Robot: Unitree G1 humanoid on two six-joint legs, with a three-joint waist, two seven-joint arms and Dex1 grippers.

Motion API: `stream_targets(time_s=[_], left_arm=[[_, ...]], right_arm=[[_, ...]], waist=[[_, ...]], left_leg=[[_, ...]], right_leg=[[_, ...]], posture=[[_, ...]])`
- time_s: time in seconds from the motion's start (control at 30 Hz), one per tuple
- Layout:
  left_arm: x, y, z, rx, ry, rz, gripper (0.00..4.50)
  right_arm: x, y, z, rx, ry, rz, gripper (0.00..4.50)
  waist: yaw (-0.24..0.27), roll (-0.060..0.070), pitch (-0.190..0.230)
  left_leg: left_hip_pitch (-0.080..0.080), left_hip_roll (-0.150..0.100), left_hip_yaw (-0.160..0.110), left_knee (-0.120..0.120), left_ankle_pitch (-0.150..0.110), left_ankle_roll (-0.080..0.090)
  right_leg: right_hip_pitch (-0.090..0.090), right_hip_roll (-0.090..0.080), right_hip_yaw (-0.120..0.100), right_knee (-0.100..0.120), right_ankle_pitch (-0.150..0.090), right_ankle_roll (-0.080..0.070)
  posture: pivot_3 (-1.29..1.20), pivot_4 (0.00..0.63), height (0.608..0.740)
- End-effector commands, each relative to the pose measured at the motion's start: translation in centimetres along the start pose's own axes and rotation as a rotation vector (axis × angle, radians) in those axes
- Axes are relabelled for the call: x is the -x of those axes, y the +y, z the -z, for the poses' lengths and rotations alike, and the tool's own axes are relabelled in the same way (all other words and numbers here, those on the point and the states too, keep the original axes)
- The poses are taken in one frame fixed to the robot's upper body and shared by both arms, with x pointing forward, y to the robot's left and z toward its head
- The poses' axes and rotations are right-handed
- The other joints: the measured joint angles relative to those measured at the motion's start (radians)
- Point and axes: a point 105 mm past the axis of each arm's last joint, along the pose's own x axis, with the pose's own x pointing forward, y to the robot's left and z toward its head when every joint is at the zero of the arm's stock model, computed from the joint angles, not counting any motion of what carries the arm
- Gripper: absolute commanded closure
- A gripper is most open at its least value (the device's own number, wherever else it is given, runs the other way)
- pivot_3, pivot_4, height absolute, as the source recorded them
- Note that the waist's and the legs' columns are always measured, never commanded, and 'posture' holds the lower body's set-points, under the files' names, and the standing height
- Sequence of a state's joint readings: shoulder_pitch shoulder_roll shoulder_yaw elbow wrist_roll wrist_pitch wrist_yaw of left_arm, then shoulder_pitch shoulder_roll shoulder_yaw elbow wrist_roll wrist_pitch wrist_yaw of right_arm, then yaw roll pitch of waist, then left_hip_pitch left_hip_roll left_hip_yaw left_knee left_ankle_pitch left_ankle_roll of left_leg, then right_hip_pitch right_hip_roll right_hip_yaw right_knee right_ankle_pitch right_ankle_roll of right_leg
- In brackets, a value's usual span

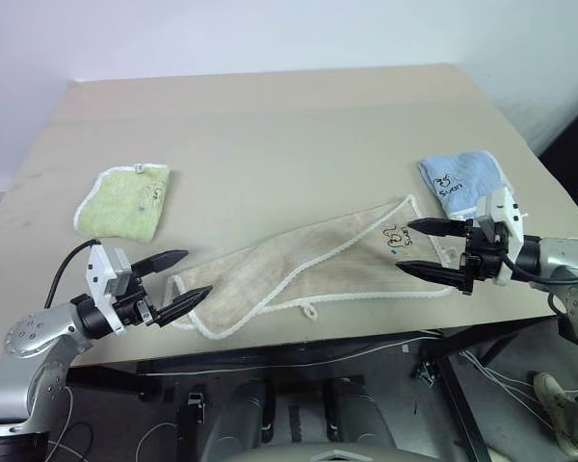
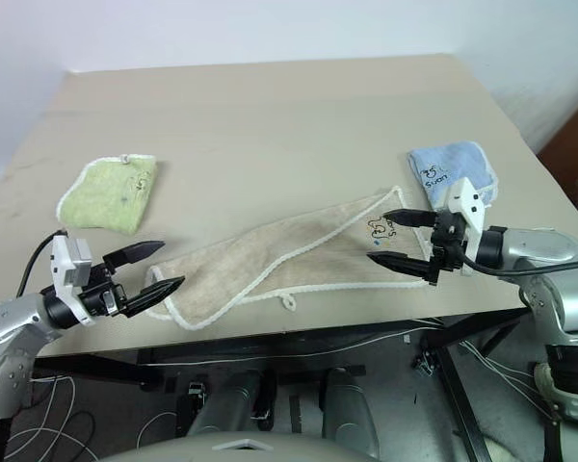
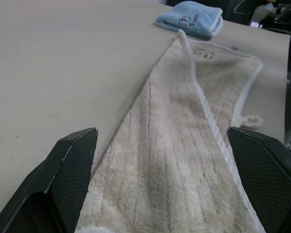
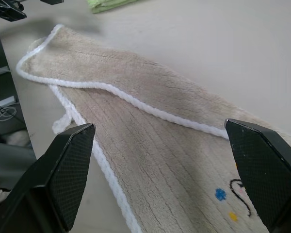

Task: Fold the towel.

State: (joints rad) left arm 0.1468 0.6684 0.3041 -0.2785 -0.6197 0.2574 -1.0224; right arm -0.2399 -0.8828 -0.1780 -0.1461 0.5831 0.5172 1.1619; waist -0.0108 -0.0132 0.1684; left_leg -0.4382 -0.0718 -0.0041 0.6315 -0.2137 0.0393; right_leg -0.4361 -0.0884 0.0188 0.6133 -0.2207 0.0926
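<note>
Towel (image 1: 308, 265) bears black embroidery (unreadable); left gripper (image 1: 178, 287) and right gripper (image 1: 419, 247) both spread apart.

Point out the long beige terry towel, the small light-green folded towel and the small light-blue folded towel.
long beige terry towel (image 1: 308, 265): left eye view, middle.
small light-green folded towel (image 1: 123, 199): left eye view, centre.
small light-blue folded towel (image 1: 459, 181): left eye view, centre.
</note>
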Motion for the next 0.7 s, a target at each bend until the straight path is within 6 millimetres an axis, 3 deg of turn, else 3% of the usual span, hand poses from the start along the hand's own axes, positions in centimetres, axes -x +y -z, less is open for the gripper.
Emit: stream_targets(time_s=[0.03, 0.23, 0.43, 0.7], left_arm=[[-0.2, -0.3, -1.0, -0.041, -0.018, 0.012, 0.02], [-1.6, -0.4, -1.7, -0.077, -0.048, 0.016, 0.02], [-2.0, -0.5, -2.0, -0.091, -0.05, 0.027, 0.02], [-2.9, -0.8, -2.1, -0.089, -0.08, 0.029, 0.02]], right_arm=[[-0.3, -0.3, -1.1, 0.04, -0.032, -0.002, 0.0], [-0.6, -1.4, -1.3, 0.053, -0.038, 0.018, 0.0], [-0.5, -4.4, -1.0, 0.035, 0.017, 0.081, 0.0], [-1.4, -9.3, -0.1, 0.138, 0.127, 0.233, 0.0]], waist=[[0.0, 0.0, 0.0], [0.002, 0.0, 0.0], [-0.004, 0.0, 0.0], [-0.002, 0.0, 0.0]], left_leg=[[0.0, 0.0, 0.0, 0.0, 0.0, 0.0], [0.0, 0.0, 0.0, 0.0, 0.0, 0.0], [0.001, 0.0, 0.0, 0.0, 0.0, 0.0], [0.001, 0.0, 0.0, 0.001, 0.0, 0.0]], right_leg=[[0.0, 0.0, 0.0, 0.0, 0.0, 0.0], [0.0, 0.0, 0.0, 0.0, 0.0, 0.0], [0.0, 0.0, 0.0, 0.0, 0.0, 0.0], [0.001, 0.0, 0.0, 0.0, 0.0, 0.0]], posture=[[0.0, 0.15, 0.74], [0.0, 0.15, 0.74], [0.0, 0.15, 0.74], [0.0, 0.15, 0.74]])
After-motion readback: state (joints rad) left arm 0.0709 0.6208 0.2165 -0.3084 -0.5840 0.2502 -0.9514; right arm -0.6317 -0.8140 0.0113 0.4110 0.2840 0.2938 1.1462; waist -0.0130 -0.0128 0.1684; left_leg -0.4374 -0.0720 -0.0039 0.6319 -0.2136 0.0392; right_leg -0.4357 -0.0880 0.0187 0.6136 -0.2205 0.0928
